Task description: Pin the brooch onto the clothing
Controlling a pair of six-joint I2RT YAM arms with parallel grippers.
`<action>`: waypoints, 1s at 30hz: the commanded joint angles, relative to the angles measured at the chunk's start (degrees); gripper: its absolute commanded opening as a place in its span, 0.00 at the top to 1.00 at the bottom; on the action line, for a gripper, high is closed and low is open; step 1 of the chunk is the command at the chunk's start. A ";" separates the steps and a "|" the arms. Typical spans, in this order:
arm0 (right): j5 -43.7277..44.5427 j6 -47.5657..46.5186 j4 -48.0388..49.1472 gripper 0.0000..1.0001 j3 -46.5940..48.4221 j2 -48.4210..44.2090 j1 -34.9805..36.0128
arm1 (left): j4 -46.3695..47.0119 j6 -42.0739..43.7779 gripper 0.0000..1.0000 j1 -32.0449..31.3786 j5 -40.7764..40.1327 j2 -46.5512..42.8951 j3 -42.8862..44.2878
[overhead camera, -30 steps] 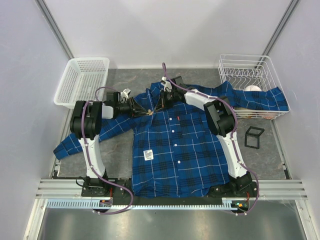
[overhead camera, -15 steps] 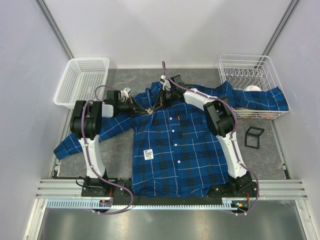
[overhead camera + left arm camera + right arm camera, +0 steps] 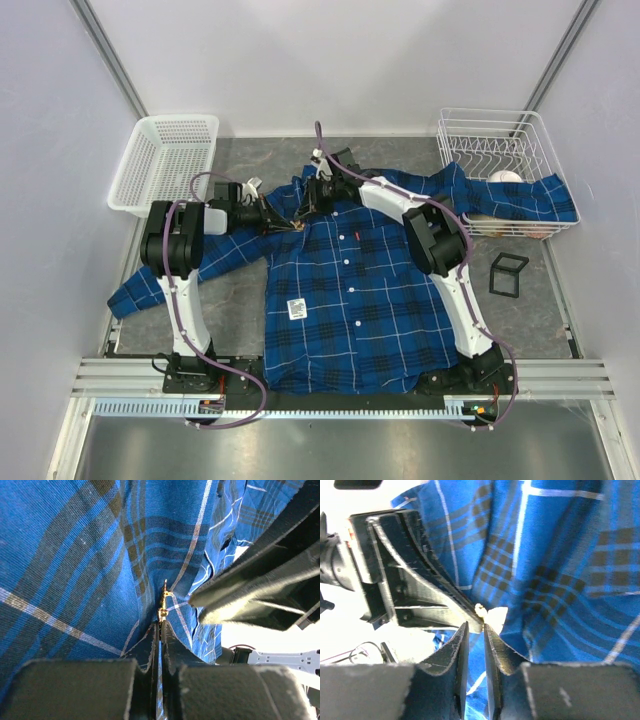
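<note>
The clothing [image 3: 350, 290], a blue plaid shirt, lies flat with its collar at the far side. The brooch [image 3: 163, 605], a tiny gold piece, sits against a raised fold of fabric near the collar and shows pale in the right wrist view [image 3: 482, 611]. My left gripper [image 3: 161, 626] comes in from the left [image 3: 288, 224] and is shut on the brooch at its very tips. My right gripper [image 3: 476, 627] faces it from the collar side [image 3: 307, 204]. Its jaws stand a narrow gap apart just short of the brooch, with nothing between them.
A white plastic basket [image 3: 165, 160] stands at the back left. A wire rack [image 3: 500, 150] at the back right has the shirt's sleeve draped over it. A black square frame [image 3: 508, 275] lies right of the shirt. The shirt bears a white tag [image 3: 296, 310].
The left gripper has closed on the brooch. The right gripper has let go, opened slightly and drawn back toward the collar, its arm shifting left.
</note>
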 commanded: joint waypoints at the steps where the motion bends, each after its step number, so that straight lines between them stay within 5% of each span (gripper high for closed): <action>1: -2.98 1.07 1.81 0.69 3.49 0.30 1.27 | 0.23 2.14 0.98 -0.47 -0.10 0.48 1.07; 7: -7.46 -2.45 2.16 0.47 5.42 -0.93 -0.57 | 0.67 1.44 0.98 -0.38 -0.10 1.35 0.98; 11: -10.36 -3.33 4.62 0.44 5.34 -3.73 -4.17 | 1.19 1.35 0.98 -0.38 0.25 1.79 1.15; 15: -8.89 -4.20 4.45 0.49 0.77 -5.32 -7.86 | 3.65 -0.67 0.98 -0.30 1.75 2.76 0.98; 25: -7.55 -7.98 3.83 0.81 -7.76 -4.54 -7.87 | 8.57 -3.84 0.98 -0.03 3.94 3.90 0.36; 30: -8.08 -8.16 4.36 0.82 -6.71 -3.04 -6.82 | 11.91 -5.86 0.98 0.23 5.00 4.34 -0.60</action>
